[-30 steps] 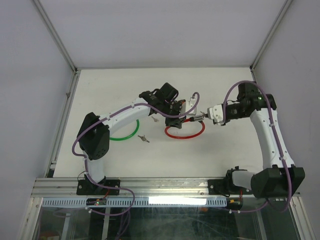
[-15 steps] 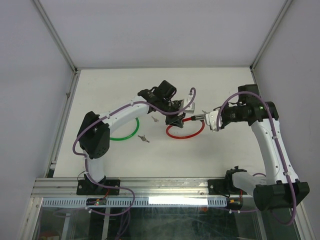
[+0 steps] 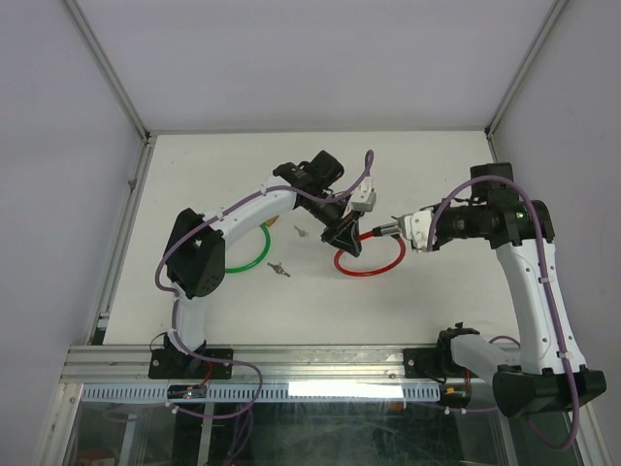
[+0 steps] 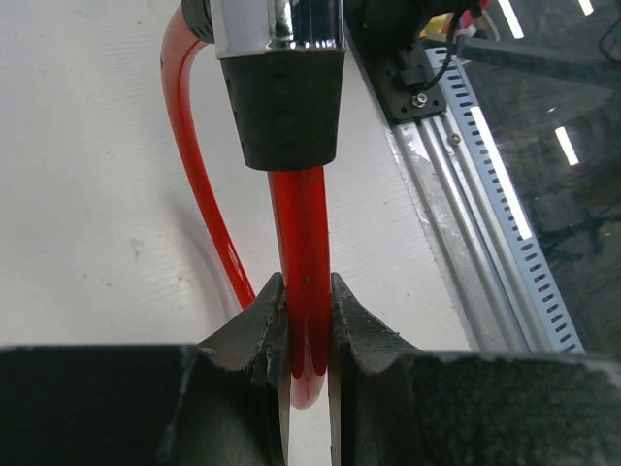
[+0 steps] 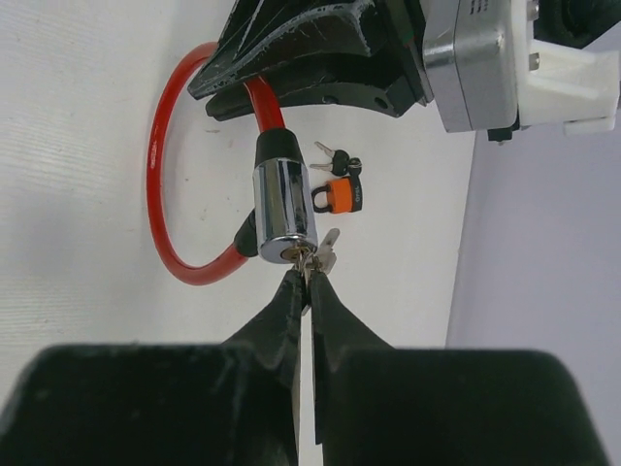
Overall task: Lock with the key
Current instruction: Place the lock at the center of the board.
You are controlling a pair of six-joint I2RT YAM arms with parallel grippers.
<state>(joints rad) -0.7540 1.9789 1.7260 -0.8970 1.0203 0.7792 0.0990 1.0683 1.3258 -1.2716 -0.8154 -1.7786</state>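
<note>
A red cable lock hangs in a loop above the table, with a chrome lock barrel at its end. My left gripper is shut on the red cable just behind the barrel's black collar and holds it up. My right gripper is shut on the key, whose blade sits in the barrel's face; a spare key hangs beside it. In the top view the right gripper meets the barrel from the right, the left gripper from the left.
A green cable loop lies under the left arm. A loose key set and a small piece lie between the loops. An orange padlock with keys lies beyond the barrel. The table's front rail is near.
The left arm has swung and turned the lock barrel toward the right. The red loop has shifted right. My right arm has drawn slightly right and risen, still at the barrel.
</note>
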